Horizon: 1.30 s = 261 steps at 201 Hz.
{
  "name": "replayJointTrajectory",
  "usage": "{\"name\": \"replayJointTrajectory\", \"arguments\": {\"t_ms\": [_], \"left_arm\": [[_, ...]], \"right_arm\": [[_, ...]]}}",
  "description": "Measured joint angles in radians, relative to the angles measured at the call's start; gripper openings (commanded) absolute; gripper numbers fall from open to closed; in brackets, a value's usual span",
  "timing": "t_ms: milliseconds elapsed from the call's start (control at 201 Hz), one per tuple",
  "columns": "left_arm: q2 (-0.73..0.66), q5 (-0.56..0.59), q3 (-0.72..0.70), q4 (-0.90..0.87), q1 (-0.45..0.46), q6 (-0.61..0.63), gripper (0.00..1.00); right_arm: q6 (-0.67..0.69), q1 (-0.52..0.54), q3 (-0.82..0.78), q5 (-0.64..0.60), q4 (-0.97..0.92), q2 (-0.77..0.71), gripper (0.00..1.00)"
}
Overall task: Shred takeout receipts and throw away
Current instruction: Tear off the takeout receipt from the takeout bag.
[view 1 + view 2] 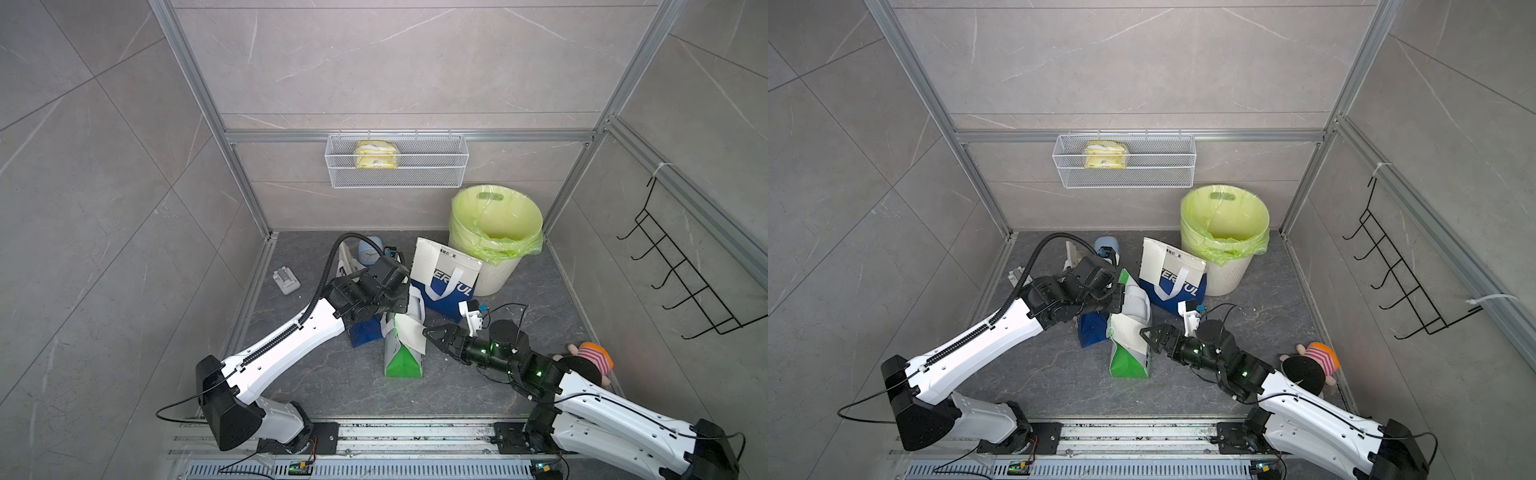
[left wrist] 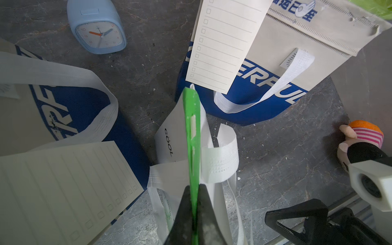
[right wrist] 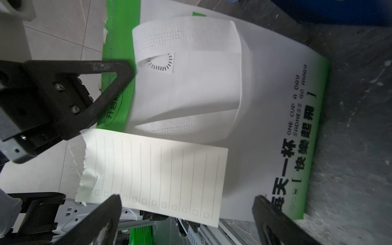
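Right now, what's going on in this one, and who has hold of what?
The left gripper is shut on the green top edge of the green-and-white bag. The right gripper is open, its jaws spread close to the lined receipt on that bag's face, and has not yet closed on it. The receipt's edge near the bag top looks ragged. Two other receipts sit on the blue-and-white bags. The bin stands behind.
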<state>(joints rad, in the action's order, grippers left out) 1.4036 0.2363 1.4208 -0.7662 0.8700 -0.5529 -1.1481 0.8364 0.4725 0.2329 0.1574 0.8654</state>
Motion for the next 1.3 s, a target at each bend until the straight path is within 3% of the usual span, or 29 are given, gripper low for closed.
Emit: {"name": "replayJointTrajectory", "arguments": {"t_ms": [388, 548, 637, 752, 906, 1125, 1299], "left_arm": [[-0.006, 0.005, -0.013, 0.012, 0.0, 0.0, 0.0], [-0.006, 0.004, -0.013, 0.012, 0.0, 0.0, 0.0], [-0.006, 0.006, -0.013, 0.012, 0.0, 0.0, 0.0], [-0.006, 0.007, -0.013, 0.011, 0.0, 0.0, 0.0], [-0.006, 0.01, -0.013, 0.011, 0.0, 0.0, 0.0], [-0.006, 0.025, -0.013, 0.009, 0.0, 0.0, 0.0], [-0.005, 0.043, -0.013, 0.007, 0.0, 0.0, 0.0]], "right_arm": [[-0.121, 0.01, -0.09, 0.051, 0.316, 0.146, 0.91], [-0.146, 0.025, -0.092, 0.056, 0.381, 0.167, 0.8], [-0.141, 0.032, -0.091, 0.055, 0.393, 0.158, 0.69], [-0.139, 0.033, -0.091, 0.043, 0.375, 0.124, 0.46], [-0.111, 0.034, -0.068, 0.032, 0.309, 0.074, 0.34], [-0.016, 0.041, 0.036, -0.009, 0.079, -0.021, 0.0], [0.086, 0.059, 0.163, -0.041, -0.1, -0.078, 0.0]]}}
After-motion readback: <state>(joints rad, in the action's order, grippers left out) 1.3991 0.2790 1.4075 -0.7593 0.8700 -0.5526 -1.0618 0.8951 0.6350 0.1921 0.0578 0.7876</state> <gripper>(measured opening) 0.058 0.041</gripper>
